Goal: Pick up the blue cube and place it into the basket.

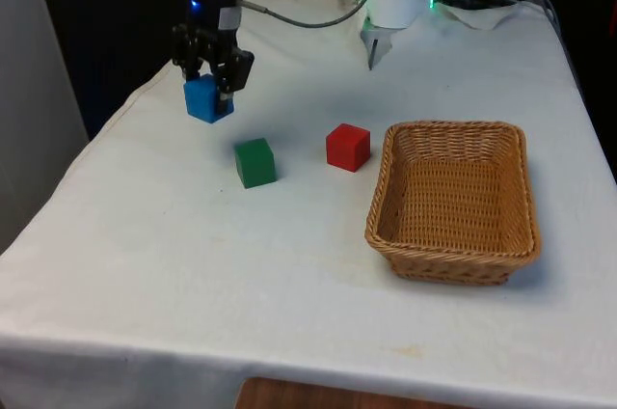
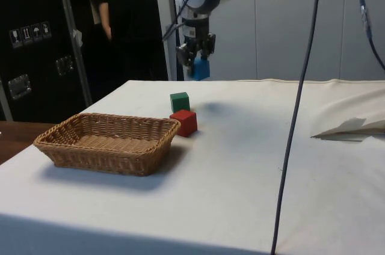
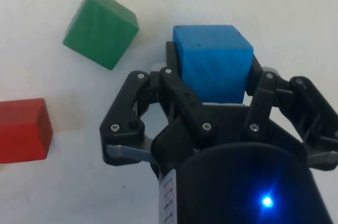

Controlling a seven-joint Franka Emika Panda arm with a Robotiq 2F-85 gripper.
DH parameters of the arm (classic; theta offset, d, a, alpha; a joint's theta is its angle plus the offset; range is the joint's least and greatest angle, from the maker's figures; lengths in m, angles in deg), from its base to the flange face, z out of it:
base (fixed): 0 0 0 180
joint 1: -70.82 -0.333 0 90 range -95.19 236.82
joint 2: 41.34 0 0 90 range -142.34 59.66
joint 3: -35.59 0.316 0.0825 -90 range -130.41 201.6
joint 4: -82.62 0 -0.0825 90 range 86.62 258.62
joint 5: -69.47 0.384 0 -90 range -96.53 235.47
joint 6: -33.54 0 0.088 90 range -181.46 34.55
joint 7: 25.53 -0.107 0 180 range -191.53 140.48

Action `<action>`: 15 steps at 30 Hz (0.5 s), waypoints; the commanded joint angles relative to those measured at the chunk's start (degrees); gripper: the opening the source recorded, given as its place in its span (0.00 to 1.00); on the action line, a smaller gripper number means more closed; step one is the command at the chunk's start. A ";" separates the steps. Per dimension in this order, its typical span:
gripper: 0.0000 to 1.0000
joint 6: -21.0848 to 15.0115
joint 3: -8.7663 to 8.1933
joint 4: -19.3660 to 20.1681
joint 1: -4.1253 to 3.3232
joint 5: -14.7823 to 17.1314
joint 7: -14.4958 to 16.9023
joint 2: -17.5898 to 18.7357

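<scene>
A: What is shown across the table in the front view?

B: The gripper [image 1: 210,76] is seen raised above the cloth toward the front view's left, its fingers pinched on the blue cube [image 1: 205,98], which is held clear of the table [image 1: 289,274]. The green cube [image 1: 254,161] and the red cube [image 1: 347,147] are set apart from each other on the cloth, and the basket [image 1: 453,259] is placed close beside the red cube, on the front view's right, with nothing seen inside it.

A: And from the side view?

B: The blue cube [image 2: 200,68] is seen hanging in the gripper [image 2: 197,56] above the cloth, beyond the green cube [image 2: 179,101] and red cube [image 2: 184,122]. The basket [image 2: 102,153] is nearer the camera. A person in dark clothing is seen behind the table. Small sticker symbols are carried on the dark cabinet, but nothing can be read.

A: The wrist view?

B: The blue cube [image 3: 214,60] is clamped between the fingers [image 3: 169,78], gripped on two opposite faces. A small white label is fixed to the gripper body; its print cannot be made out.

A: What could go wrong?

B: If the cube is carried low, the other cubes or the basket's near wall could be struck. If it is released early, it could be dropped on the rim and bounced out.
</scene>
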 commanded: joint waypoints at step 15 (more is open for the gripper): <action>0.04 3.55 2.01 -1.95 -0.34 0.52 -1.26 -3.04</action>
